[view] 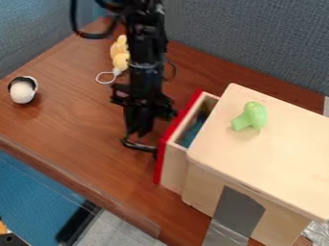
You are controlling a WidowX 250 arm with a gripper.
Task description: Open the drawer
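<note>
The black gripper hangs down just left of the drawer, low over the table. The drawer stands partly out of the left side of a light wooden box; its red front faces the gripper, and something blue lies inside. A thin black curved piece runs from below the gripper to the red front; it looks like the drawer's handle. Whether the gripper touches it I cannot tell.
On top of the box lies a green toy broccoli. A yellow toy with a white loop lies behind the arm at left. A white and black round object sits far left on the brown table. Grey partitions stand behind.
</note>
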